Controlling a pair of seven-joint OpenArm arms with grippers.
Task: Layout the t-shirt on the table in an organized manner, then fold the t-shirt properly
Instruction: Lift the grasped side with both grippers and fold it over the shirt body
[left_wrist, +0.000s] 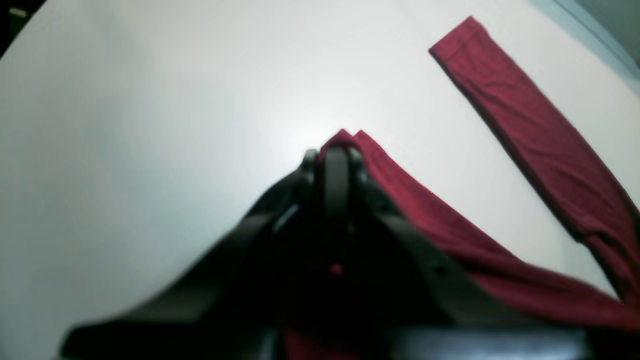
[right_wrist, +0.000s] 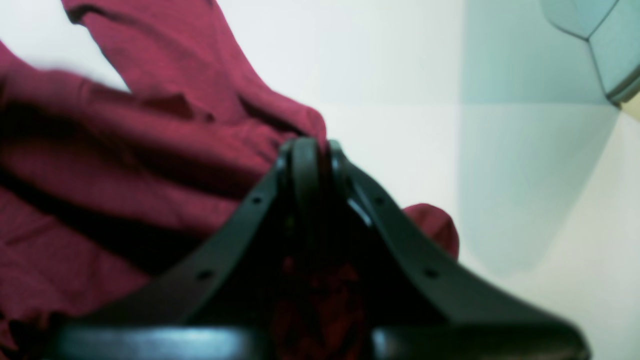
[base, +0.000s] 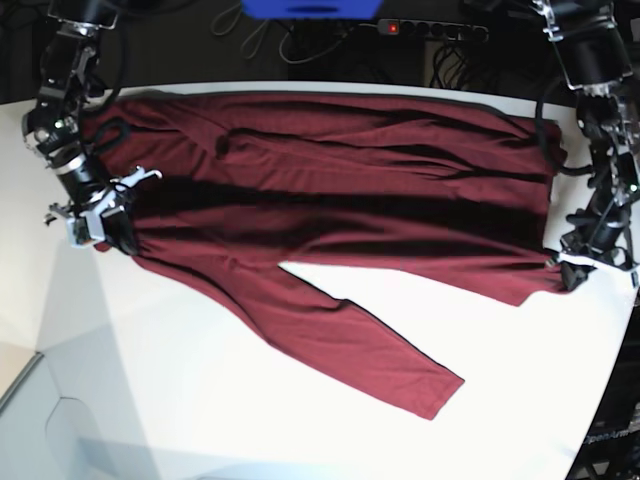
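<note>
The dark maroon t-shirt (base: 340, 190) lies stretched in a long band across the far part of the white table (base: 250, 410). One long sleeve (base: 385, 360) runs toward the front right. My right gripper (base: 120, 232) is shut on the shirt's left edge; in the right wrist view its fingertips (right_wrist: 306, 147) pinch bunched fabric (right_wrist: 150, 150). My left gripper (base: 560, 272) is shut on the shirt's right corner; in the left wrist view its fingertips (left_wrist: 337, 150) hold a folded corner (left_wrist: 360, 142), with the sleeve (left_wrist: 525, 125) lying flat beyond it.
A power strip (base: 430, 28), cables and a blue object (base: 310, 8) sit behind the table's far edge. The table's curved edge (base: 605, 400) runs down the right. A pale grey panel (base: 40, 420) shows at the lower left.
</note>
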